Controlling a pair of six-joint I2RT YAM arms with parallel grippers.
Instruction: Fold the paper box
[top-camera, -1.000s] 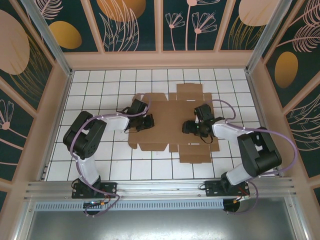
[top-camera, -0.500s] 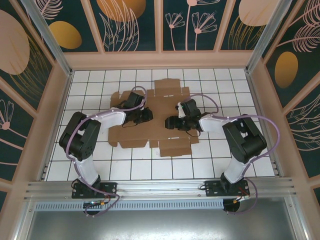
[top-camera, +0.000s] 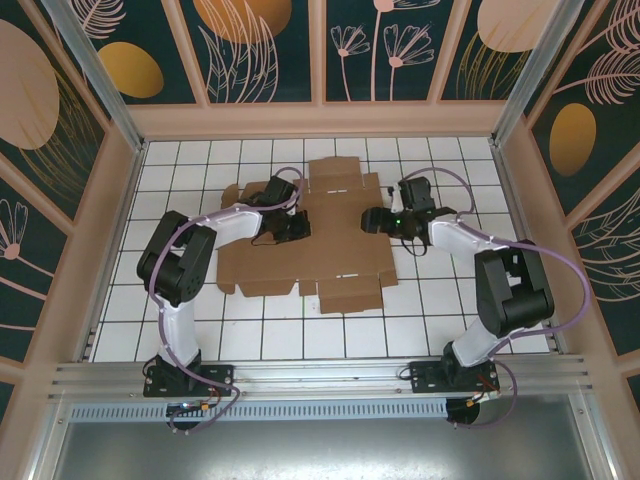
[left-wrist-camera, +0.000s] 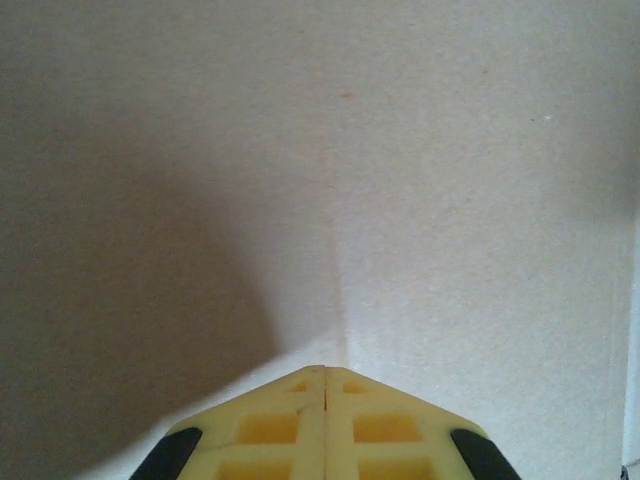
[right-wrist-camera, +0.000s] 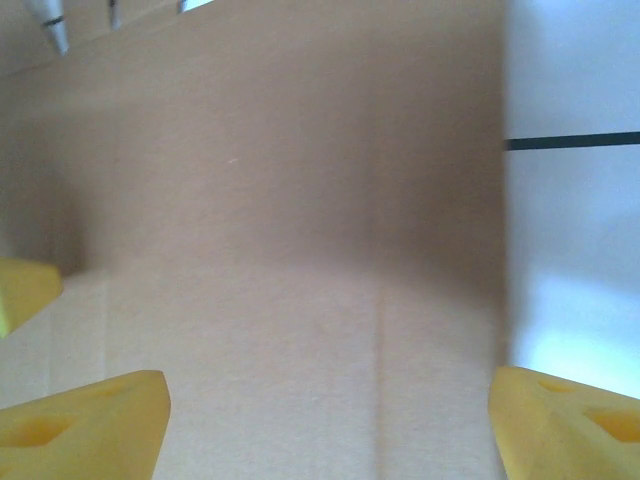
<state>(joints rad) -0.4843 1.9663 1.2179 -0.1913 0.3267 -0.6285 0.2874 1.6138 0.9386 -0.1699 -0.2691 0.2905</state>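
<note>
Status: paper box (top-camera: 320, 250) flat, unfolded; left claw (left-wrist-camera: 325, 378) closed on it; right claw (right-wrist-camera: 330, 400) wide at its edge. Next we raise a flap.

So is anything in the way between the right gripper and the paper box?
Nothing visible is. The right gripper hangs open directly over the paper box, close to one of its edges, with bare cardboard right beneath it.
</note>
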